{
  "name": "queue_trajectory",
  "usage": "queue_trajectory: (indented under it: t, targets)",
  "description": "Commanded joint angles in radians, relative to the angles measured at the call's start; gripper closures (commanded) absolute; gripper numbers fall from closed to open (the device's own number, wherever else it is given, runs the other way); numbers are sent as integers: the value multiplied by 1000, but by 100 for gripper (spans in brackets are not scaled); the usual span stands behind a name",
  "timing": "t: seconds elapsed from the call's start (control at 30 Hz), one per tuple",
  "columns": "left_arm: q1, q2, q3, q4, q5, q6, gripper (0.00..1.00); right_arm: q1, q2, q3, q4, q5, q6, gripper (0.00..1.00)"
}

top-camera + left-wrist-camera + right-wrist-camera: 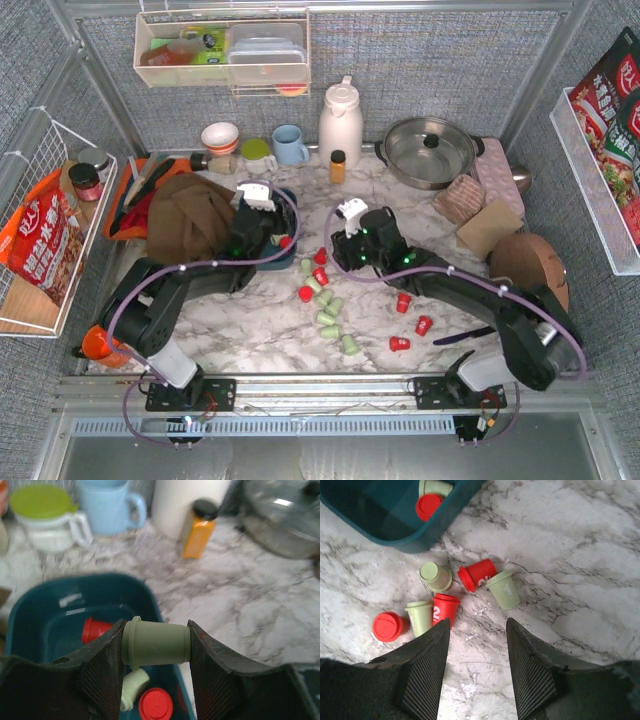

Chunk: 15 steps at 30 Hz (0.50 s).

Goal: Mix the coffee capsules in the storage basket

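My left gripper (156,642) is shut on a pale green capsule (160,642), held sideways just above the dark teal storage basket (40,615). In the basket lie a red capsule (95,629), a green one (134,685) and another red one (155,703). In the top view the left gripper (262,215) hides most of the basket (268,265). My right gripper (477,630) is open and empty, above bare marble near several loose capsules: red (477,574), green (503,590), red marked 2 (445,609). It shows in the top view (340,255). More loose capsules (330,320) lie mid-table, with red ones (403,302) to the right.
A brown cloth (190,225) lies left of the basket. An amber bottle (338,166), white thermos (340,122), blue mug (290,145) and lidded pot (430,150) stand at the back. An orange tray (125,200) and a white wire rack (40,240) are at the left. A dark pen (462,335) lies at the right.
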Motion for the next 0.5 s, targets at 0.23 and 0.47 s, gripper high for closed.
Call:
queue_trajectory:
  t: [0.23, 0.47]
  targets:
    - [95, 102, 189, -545, -62, -239, 43, -47, 288, 212, -138, -202, -222, 49]
    - [128, 117, 198, -573, -41, -274, 32, -57, 392, 277, -167, -202, -236, 49]
